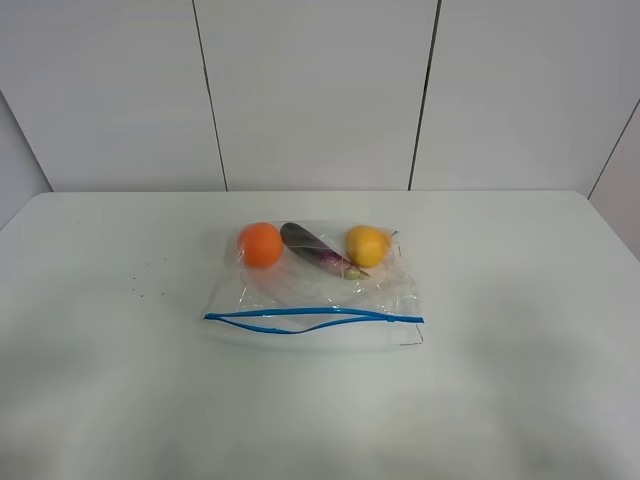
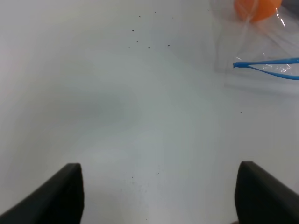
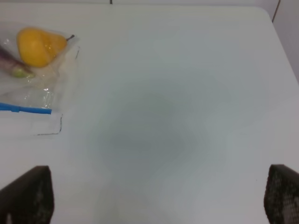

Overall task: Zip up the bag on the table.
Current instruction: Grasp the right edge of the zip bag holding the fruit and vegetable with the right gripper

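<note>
The left gripper is held wide open above the table, and nothing is gripped. The right gripper is spread wide too, with nothing in it. The bag is laid flat mid-table, its blue zipper partly parted.

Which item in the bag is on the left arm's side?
The round orange fruit, at the left end of the bag; the purple vegetable lies mid-bag and the yellow fruit at the right end.
</note>
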`<action>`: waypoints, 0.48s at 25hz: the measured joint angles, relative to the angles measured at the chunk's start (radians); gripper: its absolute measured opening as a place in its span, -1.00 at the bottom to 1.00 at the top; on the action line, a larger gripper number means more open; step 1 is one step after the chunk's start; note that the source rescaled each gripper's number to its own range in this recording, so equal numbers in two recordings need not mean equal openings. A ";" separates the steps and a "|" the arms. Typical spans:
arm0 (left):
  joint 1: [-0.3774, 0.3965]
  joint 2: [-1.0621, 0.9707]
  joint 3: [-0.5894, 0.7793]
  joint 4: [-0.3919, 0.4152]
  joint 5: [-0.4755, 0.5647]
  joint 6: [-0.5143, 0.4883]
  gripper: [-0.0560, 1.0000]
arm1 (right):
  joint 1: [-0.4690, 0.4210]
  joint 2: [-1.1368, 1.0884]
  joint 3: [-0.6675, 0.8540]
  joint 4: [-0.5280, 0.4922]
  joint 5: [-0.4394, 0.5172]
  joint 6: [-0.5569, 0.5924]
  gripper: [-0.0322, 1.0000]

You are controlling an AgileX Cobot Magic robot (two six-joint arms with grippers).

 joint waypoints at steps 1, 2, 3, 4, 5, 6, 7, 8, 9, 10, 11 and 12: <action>0.000 0.000 0.000 0.000 0.000 0.000 0.99 | 0.000 0.000 0.000 0.000 0.000 0.000 1.00; 0.000 0.000 0.000 0.000 0.000 0.000 0.99 | 0.000 0.000 0.000 0.000 0.000 0.000 1.00; 0.000 0.000 0.000 0.000 0.000 0.000 0.99 | 0.000 0.000 0.000 0.000 0.000 0.000 1.00; 0.000 0.000 0.000 0.000 0.000 0.000 0.99 | 0.000 0.000 0.000 0.000 0.000 0.000 1.00; 0.000 0.000 0.000 0.000 0.000 0.000 0.99 | 0.000 0.000 0.000 0.000 0.000 0.000 1.00; 0.000 0.000 0.000 0.000 0.000 0.000 0.99 | 0.000 0.000 0.000 0.000 0.000 0.000 1.00; 0.000 0.000 0.000 0.000 0.000 0.000 0.99 | 0.000 0.000 0.000 0.000 0.000 0.000 1.00; 0.000 0.000 0.000 0.000 0.000 0.000 0.99 | 0.000 0.000 0.000 0.000 0.000 0.000 1.00; 0.000 0.000 0.000 0.000 0.000 0.000 0.99 | 0.000 0.001 0.000 0.000 0.000 0.000 1.00; 0.000 0.000 0.000 0.000 0.000 0.000 0.99 | 0.000 0.008 -0.002 0.000 0.000 0.000 1.00; 0.000 0.000 0.000 0.000 0.000 0.000 0.99 | 0.000 0.022 -0.006 0.000 -0.001 0.000 1.00; 0.000 0.000 0.000 0.000 0.000 0.000 0.99 | 0.000 0.042 -0.016 0.000 -0.005 0.000 1.00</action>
